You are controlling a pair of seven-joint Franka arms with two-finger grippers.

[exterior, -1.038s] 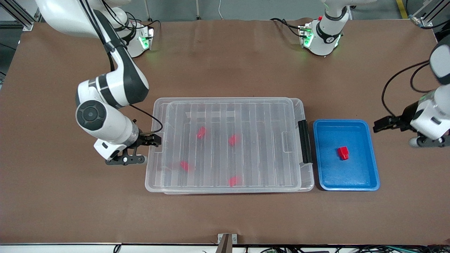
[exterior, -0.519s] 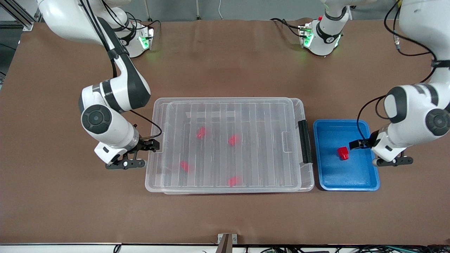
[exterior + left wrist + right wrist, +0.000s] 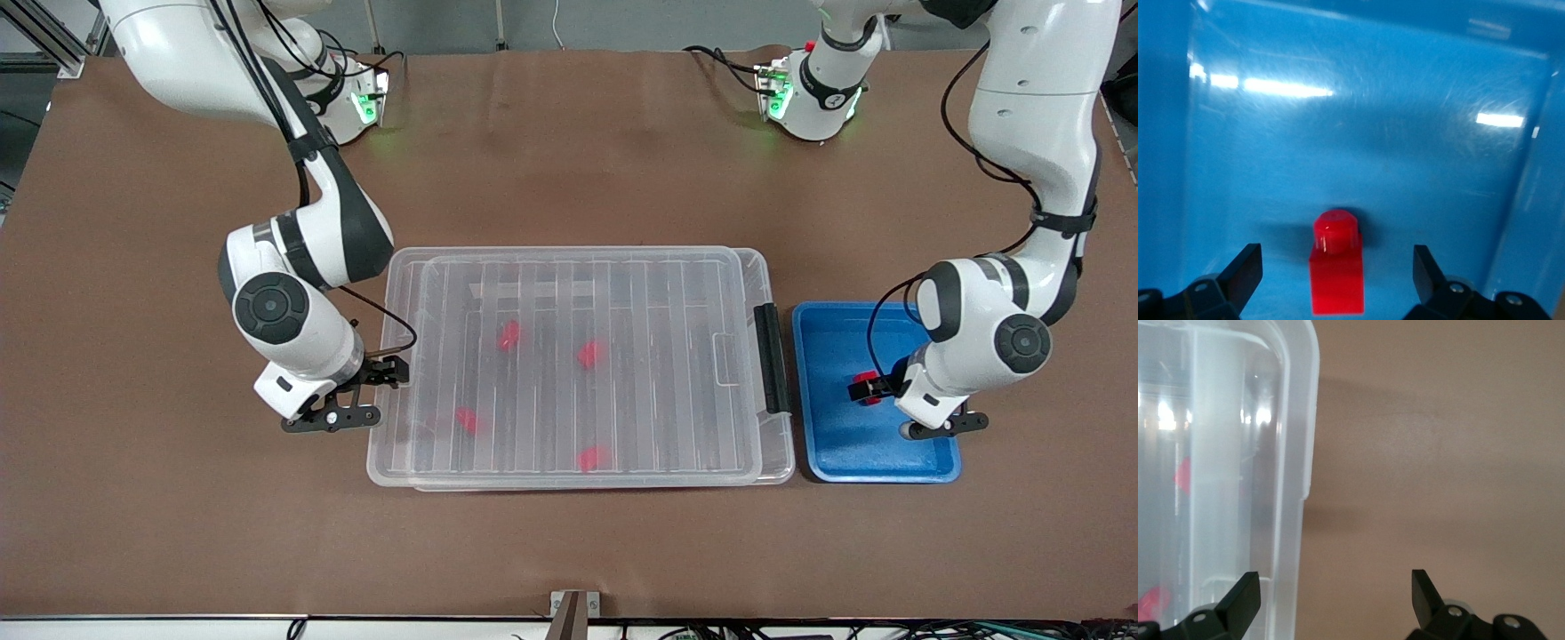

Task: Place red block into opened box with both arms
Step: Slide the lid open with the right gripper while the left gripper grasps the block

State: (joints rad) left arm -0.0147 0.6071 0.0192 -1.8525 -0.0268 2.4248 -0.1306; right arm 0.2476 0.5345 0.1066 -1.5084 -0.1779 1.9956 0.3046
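Note:
A red block (image 3: 863,390) (image 3: 1336,270) lies in the blue tray (image 3: 876,308), beside the box's latch end. My left gripper (image 3: 876,388) (image 3: 1337,261) hangs low over the tray, open, with the block between its fingers and a gap on each side. The box (image 3: 569,258) is a clear bin with its ribbed lid lying on it. Several more red blocks (image 3: 588,354) show through the lid. My right gripper (image 3: 391,371) (image 3: 1335,587) is open at the box's short end toward the right arm. One of its fingers is over the box's rim (image 3: 1295,453) and the other over the table.
A black latch (image 3: 772,358) runs along the box's short end next to the tray. Brown table (image 3: 569,551) surrounds box and tray. A small metal bracket (image 3: 573,609) sits at the table edge nearest the front camera.
My left arm swung in from the table's end and came down over the red block in the tray. My right gripper shifted slightly along the box's short end. Both grippers stayed open.

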